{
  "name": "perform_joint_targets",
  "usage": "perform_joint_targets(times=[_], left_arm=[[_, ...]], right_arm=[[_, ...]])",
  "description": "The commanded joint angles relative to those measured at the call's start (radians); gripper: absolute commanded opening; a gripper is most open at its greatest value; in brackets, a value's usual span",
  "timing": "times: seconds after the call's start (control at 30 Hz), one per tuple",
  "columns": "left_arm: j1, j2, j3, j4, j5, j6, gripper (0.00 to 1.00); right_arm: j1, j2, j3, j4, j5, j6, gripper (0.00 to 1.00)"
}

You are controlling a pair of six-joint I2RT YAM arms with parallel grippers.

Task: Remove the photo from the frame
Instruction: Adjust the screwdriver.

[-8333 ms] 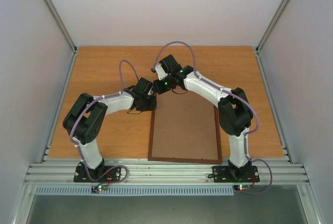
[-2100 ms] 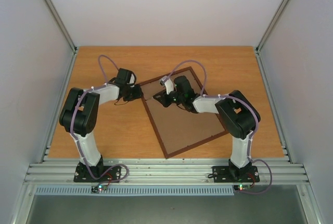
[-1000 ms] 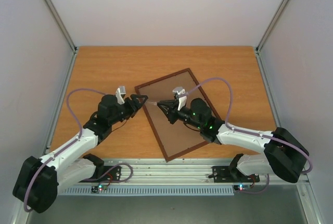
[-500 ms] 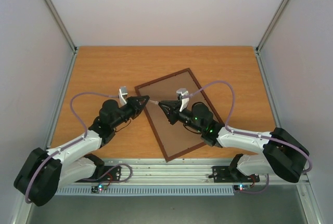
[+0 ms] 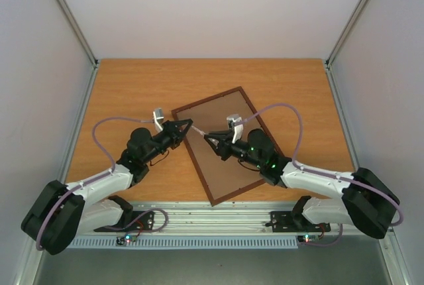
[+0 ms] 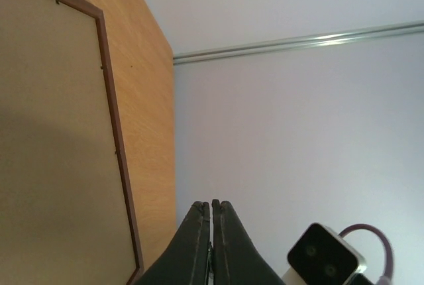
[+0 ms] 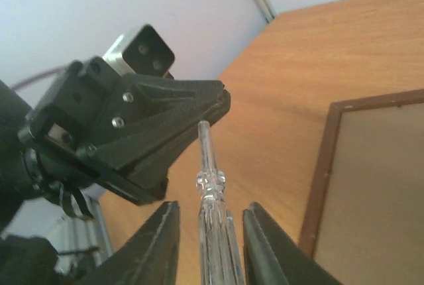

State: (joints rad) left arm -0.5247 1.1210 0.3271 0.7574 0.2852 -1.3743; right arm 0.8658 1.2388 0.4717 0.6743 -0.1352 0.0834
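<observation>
The frame (image 5: 211, 169) lies back up and turned askew on the table, brown backing showing; it also appears in the left wrist view (image 6: 53, 166) and the right wrist view (image 7: 377, 185). The photo is hidden. Both grippers hover tip to tip above the frame's left side. A clear plastic tool (image 7: 212, 192) spans the gap between them (image 5: 199, 132). My left gripper (image 5: 189, 124) (image 6: 212, 204) is shut on the tool's thin end. My right gripper (image 5: 209, 138) (image 7: 209, 209) is open, its fingers (image 7: 162, 232) standing apart from the tool's fluted handle on both sides.
Bare wooden table (image 5: 132, 86) lies round the frame, with grey walls on three sides. An aluminium rail (image 5: 212, 219) runs along the near edge by the arm bases. The right wrist's camera housing (image 6: 324, 258) shows in the left wrist view.
The left gripper has shut on the tool's tip. The right gripper's jaws have parted from the handle. Both arms rose and turned markedly.
</observation>
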Motion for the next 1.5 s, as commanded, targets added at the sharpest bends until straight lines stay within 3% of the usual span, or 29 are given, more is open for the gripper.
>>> perform_joint_targets(times=[0.0,0.1,0.23,0.4,0.77,1.47], left_arm=[[-0.006,-0.006,0.038,-0.067,0.002,0.070,0.00],[-0.006,-0.027,0.081,-0.214,0.002,0.096,0.00],[-0.006,-0.054,0.107,-0.320,-0.022,0.137,0.01],[-0.006,-0.066,0.136,-0.417,-0.038,0.148,0.00],[-0.006,-0.053,0.142,-0.441,-0.044,0.136,0.01],[-0.006,0.005,0.118,-0.340,-0.017,0.096,0.01]], right_arm=[[-0.064,-0.106,0.092,-0.298,-0.146,-0.138,0.32],[-0.079,-0.160,0.180,-0.567,-0.152,-0.306,0.39],[-0.079,-0.146,0.296,-0.823,-0.176,-0.488,0.56],[-0.058,-0.054,0.396,-0.983,-0.164,-0.613,0.53],[0.023,0.075,0.472,-1.038,0.029,-0.728,0.48],[0.055,0.193,0.520,-0.999,0.106,-0.748,0.36]])
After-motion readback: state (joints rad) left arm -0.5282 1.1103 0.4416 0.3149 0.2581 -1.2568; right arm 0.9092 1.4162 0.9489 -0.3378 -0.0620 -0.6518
